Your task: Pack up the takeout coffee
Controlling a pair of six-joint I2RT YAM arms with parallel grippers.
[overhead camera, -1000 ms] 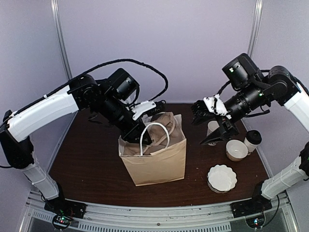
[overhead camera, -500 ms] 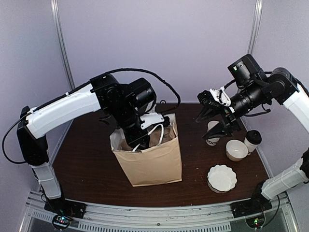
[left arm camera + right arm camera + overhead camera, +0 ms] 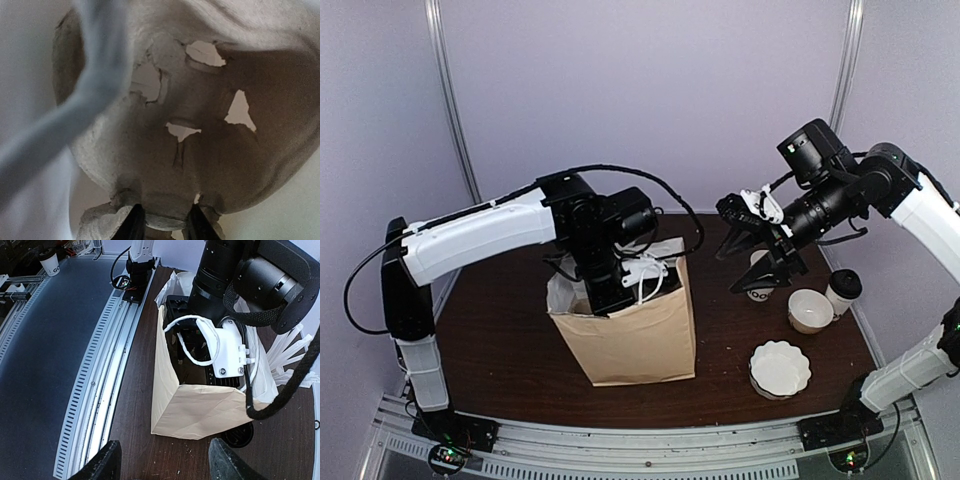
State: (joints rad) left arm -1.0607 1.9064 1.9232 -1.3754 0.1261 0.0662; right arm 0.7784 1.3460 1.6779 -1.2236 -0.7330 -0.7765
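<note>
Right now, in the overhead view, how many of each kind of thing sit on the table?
cups: 3 (lidded cup, open cup, half-hidden cup)
paper bag: 1
stack of white dishes: 1
total: 5

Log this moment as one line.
left jaws: inside paper bag, pinching pulp tray | right jaws: open, empty | takeout coffee: on table, unpacked

Robot lab, plain walls, slotted metal rail
</note>
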